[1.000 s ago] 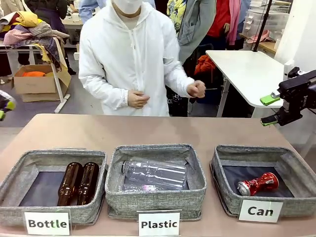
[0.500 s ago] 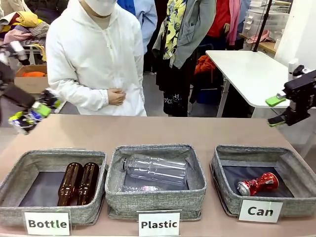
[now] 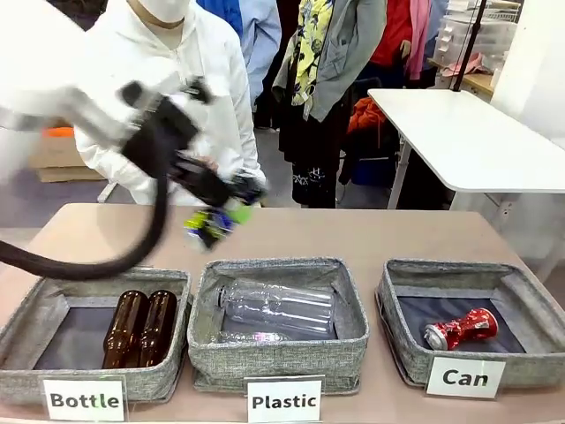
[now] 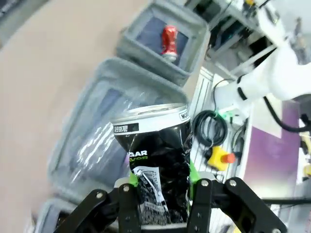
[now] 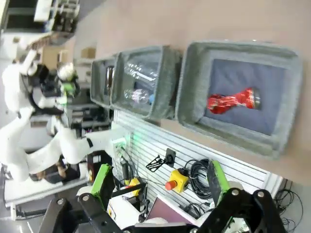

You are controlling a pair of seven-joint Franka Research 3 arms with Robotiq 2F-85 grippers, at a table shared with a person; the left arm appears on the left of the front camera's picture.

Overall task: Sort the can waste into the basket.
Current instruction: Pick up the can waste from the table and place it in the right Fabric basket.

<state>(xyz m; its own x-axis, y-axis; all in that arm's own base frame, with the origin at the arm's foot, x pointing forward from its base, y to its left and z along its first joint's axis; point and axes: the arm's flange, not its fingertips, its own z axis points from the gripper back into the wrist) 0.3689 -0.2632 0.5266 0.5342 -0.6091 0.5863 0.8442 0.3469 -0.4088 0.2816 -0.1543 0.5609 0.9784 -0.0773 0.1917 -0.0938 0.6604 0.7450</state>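
Note:
My left gripper (image 3: 217,221) is shut on a black can (image 3: 212,226) and holds it in the air over the table, behind the Plastic bin. In the left wrist view the black can (image 4: 158,170) stands between the green-padded fingers (image 4: 192,172), silver rim upward. The basket (image 3: 446,268) with the "Can" card sits at the right end of the row, and a crushed red can (image 3: 461,329) lies in it. The right wrist view looks down on that basket (image 5: 187,97) and the red can (image 5: 232,102). My right gripper (image 5: 160,184) is open, nothing between its fingers.
A "Plastic" bin (image 3: 353,349) with clear bottles stands in the middle and a "Bottle" bin (image 3: 18,327) with two brown glass bottles (image 3: 141,327) at the left. A person in white (image 3: 177,106) stands at the far side behind my left arm.
My left arm has swung in from the left edge toward the middle, carrying the black can. The right gripper has left the front view at the right. The person stepped left.

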